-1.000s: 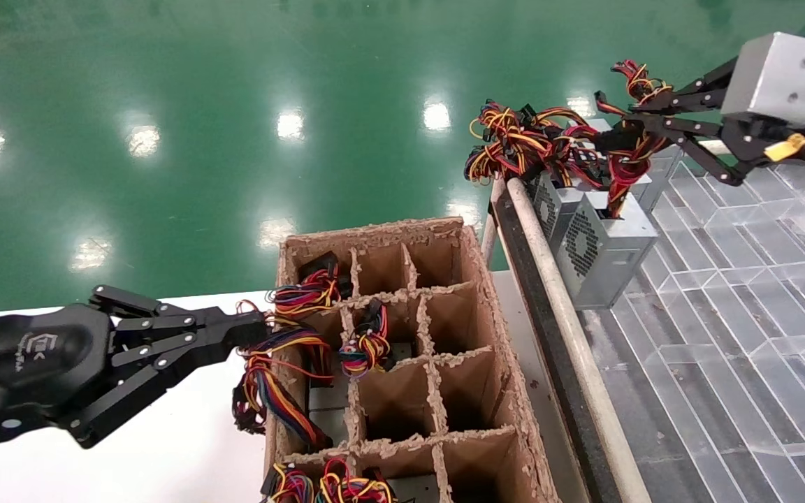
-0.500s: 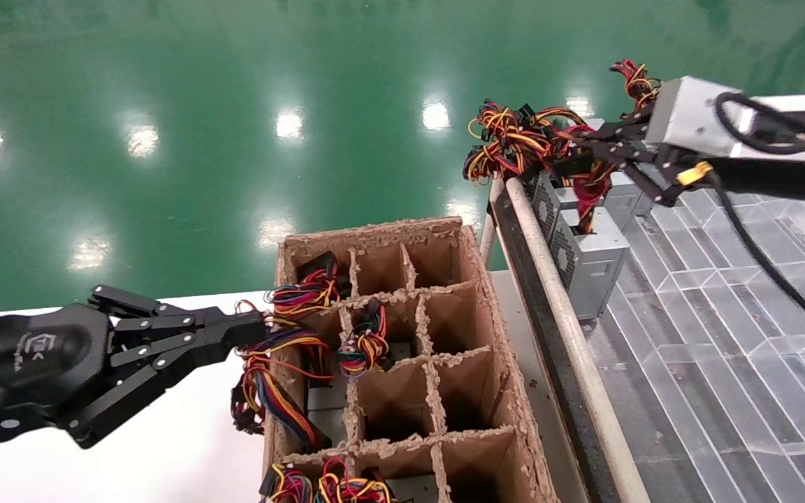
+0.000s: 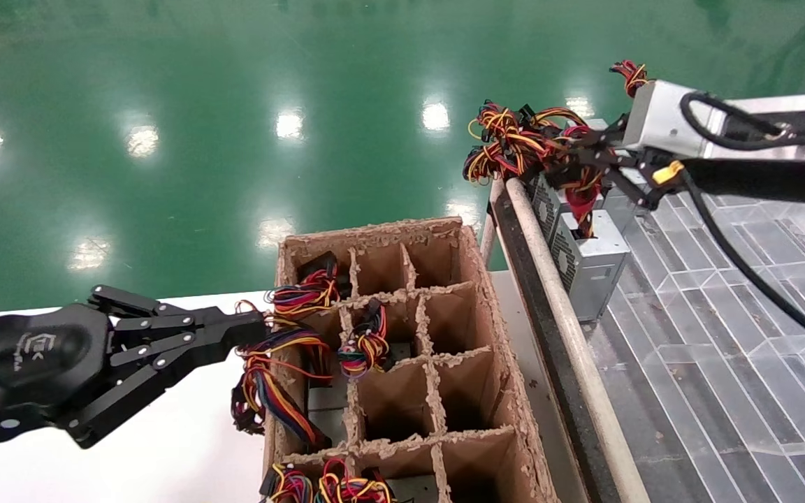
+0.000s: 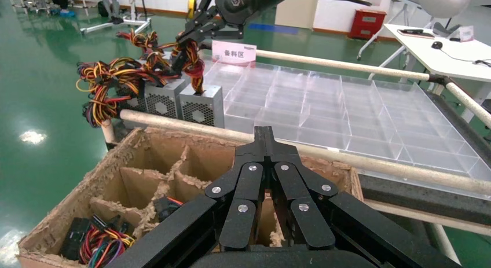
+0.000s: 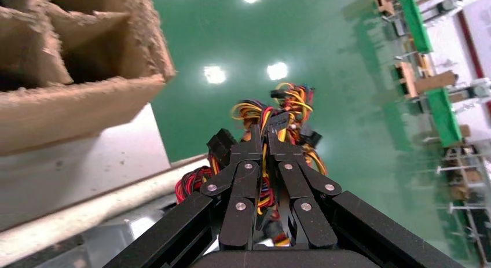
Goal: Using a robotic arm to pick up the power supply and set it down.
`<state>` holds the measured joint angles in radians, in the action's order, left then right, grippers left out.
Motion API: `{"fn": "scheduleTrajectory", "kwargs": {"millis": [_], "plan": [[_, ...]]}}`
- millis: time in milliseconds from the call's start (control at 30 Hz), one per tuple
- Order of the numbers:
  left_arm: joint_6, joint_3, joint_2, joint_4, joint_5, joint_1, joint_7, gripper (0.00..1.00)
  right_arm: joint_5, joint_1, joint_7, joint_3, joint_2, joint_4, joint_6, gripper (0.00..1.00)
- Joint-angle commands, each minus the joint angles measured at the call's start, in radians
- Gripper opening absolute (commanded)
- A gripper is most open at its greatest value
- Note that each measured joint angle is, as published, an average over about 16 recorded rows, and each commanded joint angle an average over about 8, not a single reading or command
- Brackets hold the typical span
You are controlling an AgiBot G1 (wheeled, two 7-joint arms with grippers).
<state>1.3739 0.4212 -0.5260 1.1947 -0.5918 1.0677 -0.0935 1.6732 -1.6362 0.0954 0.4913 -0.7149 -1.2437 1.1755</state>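
The right gripper (image 3: 588,150) has moved in over the tray (image 3: 724,293), fingers clamped on wires. The power supply (image 3: 588,262) stands directly beneath it. The left gripper (image 3: 252,332), fingers closed together, waits beside the cardboard box (image 3: 500,363).

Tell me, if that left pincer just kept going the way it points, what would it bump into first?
Most likely the pale rail at the tray's edge, beyond the cardboard box. The left pincer, fingers shut, already points out over the box towards it; depth is hard to judge.
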Motion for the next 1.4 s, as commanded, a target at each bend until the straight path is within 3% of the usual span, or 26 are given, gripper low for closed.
{"fn": "scheduleTrajectory", "kwargs": {"millis": [33,100,133,700,1400], "plan": [[0.000,0.000,0.000,0.000,0.000,0.000,0.000,0.00,-0.001,-0.002,0.014,0.003,-0.003,0.003,0.009,0.74],[0.000,0.000,0.000,0.000,0.000,0.000,0.000,0.00,-0.002,-0.007,0.021,0.004,-0.005,0.003,0.015,0.96],[0.000,0.000,0.000,0.000,0.000,0.000,0.000,0.00,-0.002,-0.009,0.024,0.005,-0.005,0.002,0.017,1.00],[0.000,0.000,0.000,0.000,0.000,0.000,0.000,0.00,-0.032,-0.030,0.082,0.001,-0.010,-0.023,0.055,1.00],[0.000,0.000,0.000,0.000,0.000,0.000,0.000,0.00,-0.318,0.082,0.043,-0.099,0.023,-0.026,0.095,1.00]]}}
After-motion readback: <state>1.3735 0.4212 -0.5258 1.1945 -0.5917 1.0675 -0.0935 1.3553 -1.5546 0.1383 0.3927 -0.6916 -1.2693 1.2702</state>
